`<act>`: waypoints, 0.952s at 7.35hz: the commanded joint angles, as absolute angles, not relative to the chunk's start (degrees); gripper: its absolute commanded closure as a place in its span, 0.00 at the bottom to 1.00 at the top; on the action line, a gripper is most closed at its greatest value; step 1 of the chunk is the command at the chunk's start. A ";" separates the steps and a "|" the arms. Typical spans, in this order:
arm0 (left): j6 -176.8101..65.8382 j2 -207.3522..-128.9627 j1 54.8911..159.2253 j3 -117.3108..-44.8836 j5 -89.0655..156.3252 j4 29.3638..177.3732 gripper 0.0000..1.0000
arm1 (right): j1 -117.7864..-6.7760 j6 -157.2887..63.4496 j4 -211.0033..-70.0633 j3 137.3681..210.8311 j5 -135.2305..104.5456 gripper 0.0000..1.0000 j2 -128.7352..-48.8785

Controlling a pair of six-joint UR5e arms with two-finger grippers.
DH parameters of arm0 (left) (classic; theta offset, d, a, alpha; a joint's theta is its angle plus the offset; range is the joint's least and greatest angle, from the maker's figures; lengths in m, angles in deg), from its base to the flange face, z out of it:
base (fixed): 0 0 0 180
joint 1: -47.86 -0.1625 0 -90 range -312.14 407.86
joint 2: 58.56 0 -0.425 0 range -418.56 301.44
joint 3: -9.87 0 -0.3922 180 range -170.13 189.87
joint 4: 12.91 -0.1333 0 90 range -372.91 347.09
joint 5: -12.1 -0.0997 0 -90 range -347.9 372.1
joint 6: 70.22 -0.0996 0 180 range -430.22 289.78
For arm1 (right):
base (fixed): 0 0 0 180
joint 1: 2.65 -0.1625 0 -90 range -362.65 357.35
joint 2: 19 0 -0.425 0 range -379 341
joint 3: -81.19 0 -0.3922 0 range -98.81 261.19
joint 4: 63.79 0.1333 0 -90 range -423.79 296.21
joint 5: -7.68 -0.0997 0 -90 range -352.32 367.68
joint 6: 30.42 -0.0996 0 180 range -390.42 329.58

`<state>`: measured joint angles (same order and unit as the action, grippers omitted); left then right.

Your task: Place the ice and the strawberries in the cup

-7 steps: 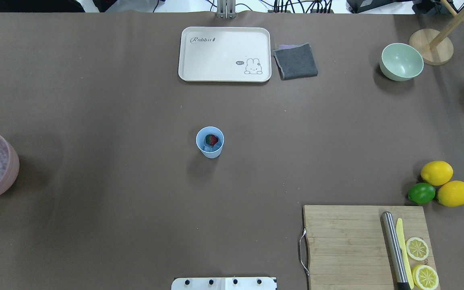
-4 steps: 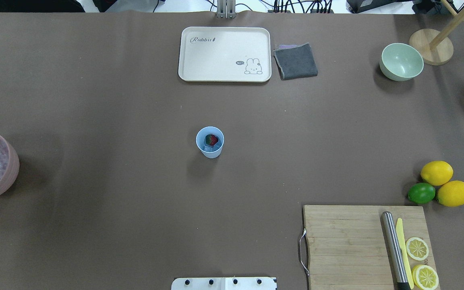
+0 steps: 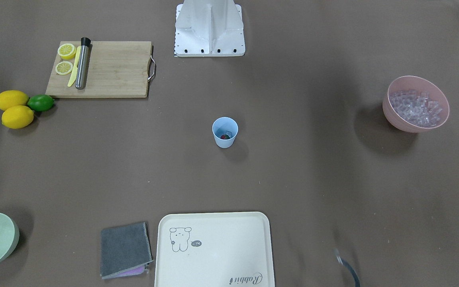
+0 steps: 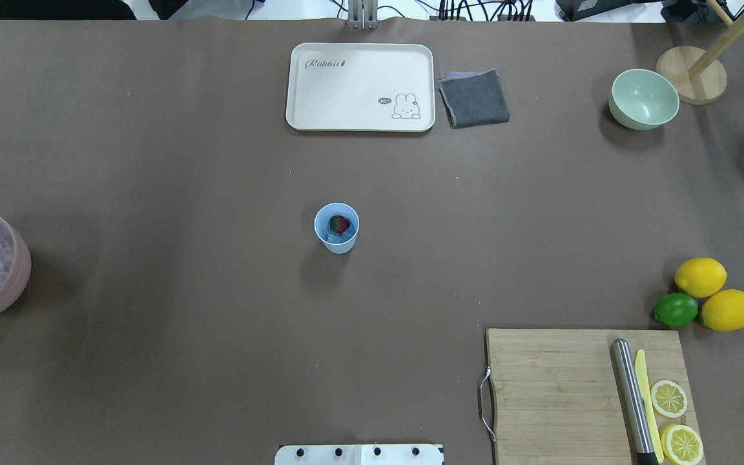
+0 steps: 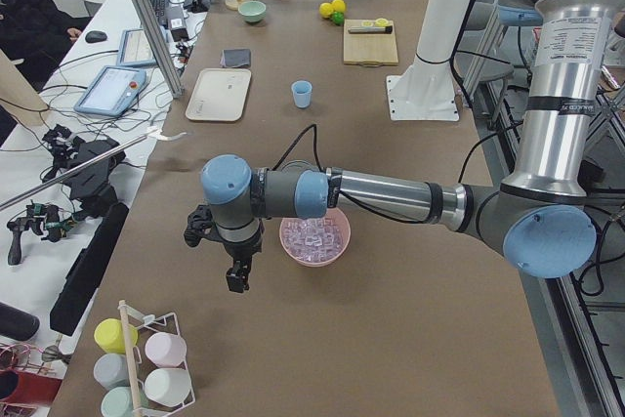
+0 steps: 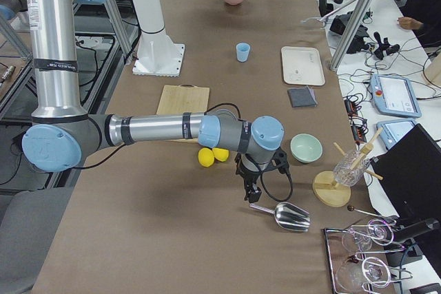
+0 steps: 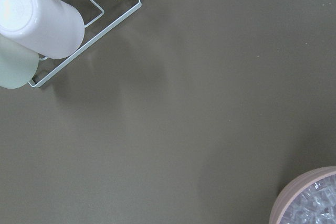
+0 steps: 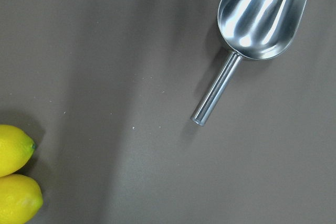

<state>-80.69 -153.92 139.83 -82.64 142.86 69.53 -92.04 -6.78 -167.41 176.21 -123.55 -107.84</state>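
Cup (image 4: 336,227): pale blue, upright at mid-worktop (image 4: 152,161), well apart from both pincers. Inside, 1 red strawberry (image 4: 340,224) with a green top is seen above clear ice (image 4: 331,237); whether they touch cannot be told. Both ingredients are judged loaded, the task likely finished.

Left pincer (image 5: 235,278): hung over bare worktop just beside the pink bowl (image 4: 22,274), which is heaped with more ice.

Right pincer (image 6: 249,193): hung near the metal scoop (image 8: 262,11), which is laid flat, 2 lemons (image 8: 13,150) on its other side.

Both are judged parked wide so the cup is not knocked. How far either pincer is parted cannot be told.
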 commanded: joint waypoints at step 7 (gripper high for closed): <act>-80.68 -154.01 139.80 -82.85 142.09 69.53 0.02 | -92.12 -6.69 -167.41 176.55 -123.45 0.00 -108.47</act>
<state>-80.68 -153.98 139.83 -82.83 142.09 69.57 -92.12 -6.72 -167.41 176.47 -123.45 -108.53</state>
